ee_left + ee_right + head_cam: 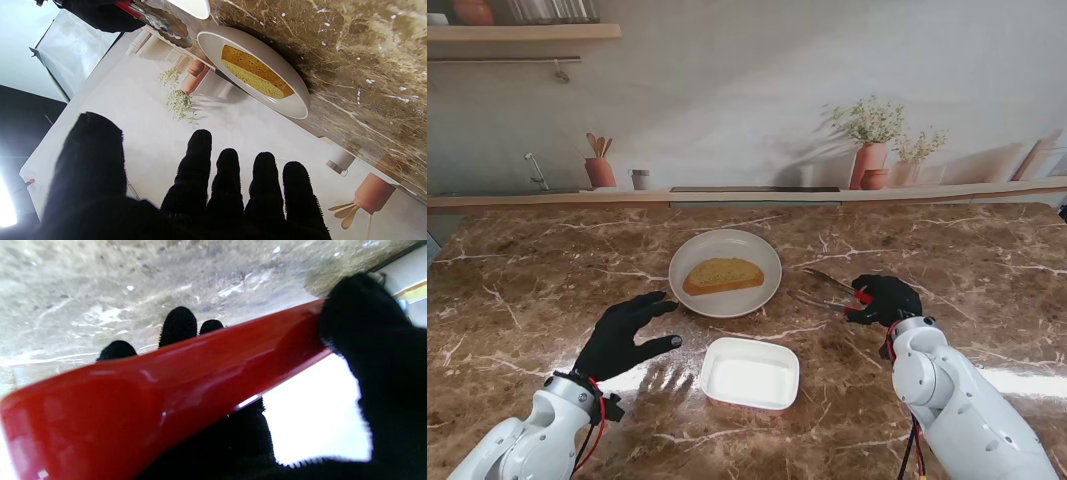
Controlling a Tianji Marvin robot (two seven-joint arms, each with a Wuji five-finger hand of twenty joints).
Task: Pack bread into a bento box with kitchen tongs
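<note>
Brown marble counter (547, 290), and behind it a ledge (547, 199). On the ledge: pot (600, 171) of wooden utensils, small cup (640, 179) beside it, two planters (870, 163) further right.

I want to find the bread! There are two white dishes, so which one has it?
The round plate, farther from me, holds the bread slice. The rectangular bento box, nearer to me, holds nothing yet.
</note>
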